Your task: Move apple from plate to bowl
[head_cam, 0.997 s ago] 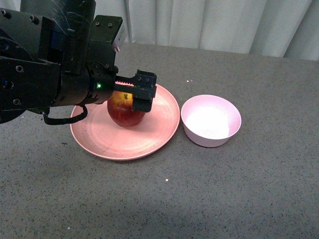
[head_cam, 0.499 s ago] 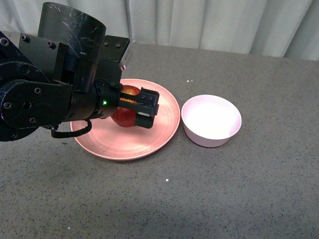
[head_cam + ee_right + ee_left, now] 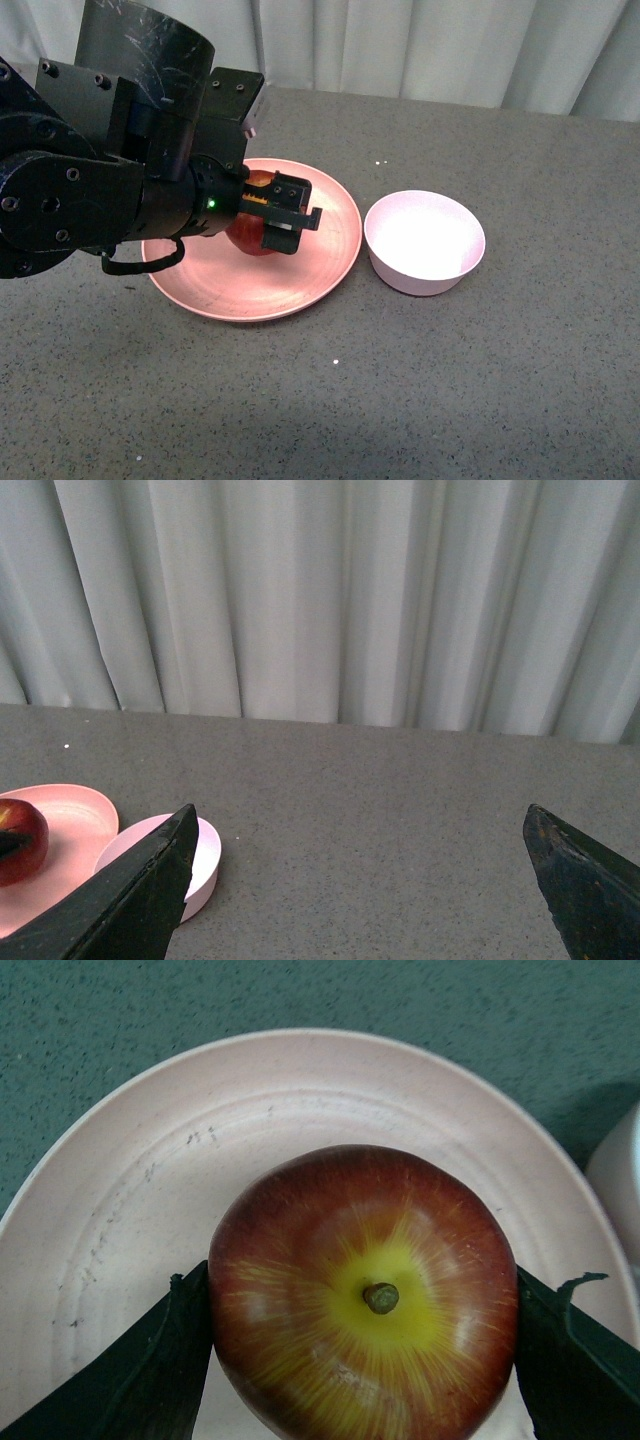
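The dark-red apple (image 3: 252, 236) sits on the wide salmon-pink plate (image 3: 320, 260), mostly hidden by my left gripper (image 3: 268, 208). In the left wrist view the apple (image 3: 365, 1295) shows its yellow patch and stem, with both fingers (image 3: 150, 1370) pressed against its sides over the plate (image 3: 150, 1190). The left gripper is shut on the apple. The small pale pink bowl (image 3: 424, 241) stands empty just right of the plate. My right gripper (image 3: 360, 880) is open and empty, raised away from the table, with the bowl (image 3: 205, 865), plate (image 3: 70, 820) and apple (image 3: 22, 840) at its view's edge.
The grey speckled table (image 3: 480, 380) stretches to the front and right. A pale curtain (image 3: 420, 50) hangs behind the table's back edge. The left arm's dark body (image 3: 90, 190) covers the plate's left side.
My left gripper dropped lower around the apple and closed on its sides. The apple, plate and bowl have stayed in place.
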Tool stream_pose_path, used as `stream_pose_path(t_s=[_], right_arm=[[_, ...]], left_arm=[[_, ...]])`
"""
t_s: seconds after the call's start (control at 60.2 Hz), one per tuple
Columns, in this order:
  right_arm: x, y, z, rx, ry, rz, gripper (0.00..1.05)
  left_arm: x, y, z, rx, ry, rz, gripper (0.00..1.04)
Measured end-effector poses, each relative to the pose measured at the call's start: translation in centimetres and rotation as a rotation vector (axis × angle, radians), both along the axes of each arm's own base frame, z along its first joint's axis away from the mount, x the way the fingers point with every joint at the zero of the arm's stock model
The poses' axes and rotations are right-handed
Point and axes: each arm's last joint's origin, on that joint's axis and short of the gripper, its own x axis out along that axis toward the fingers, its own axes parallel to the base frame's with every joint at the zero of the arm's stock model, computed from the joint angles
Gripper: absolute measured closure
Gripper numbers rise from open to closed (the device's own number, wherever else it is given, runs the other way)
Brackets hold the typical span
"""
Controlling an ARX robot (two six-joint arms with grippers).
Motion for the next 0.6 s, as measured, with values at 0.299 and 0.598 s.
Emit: stream_pose_path(t_s=[0.299,0.598], right_arm=[[0.0,0.0,0.0,0.0,0.0,0.0,0.09],[0.0,0.0,0.0,0.0,0.0,0.0,0.09]], left_arm=[[-0.8,-4.9,5.2,-0.126,-0.086,-0.134,0.3],[-1.8,-9.8,4.7,-0.124,-0.073,-0.211,0.3]])
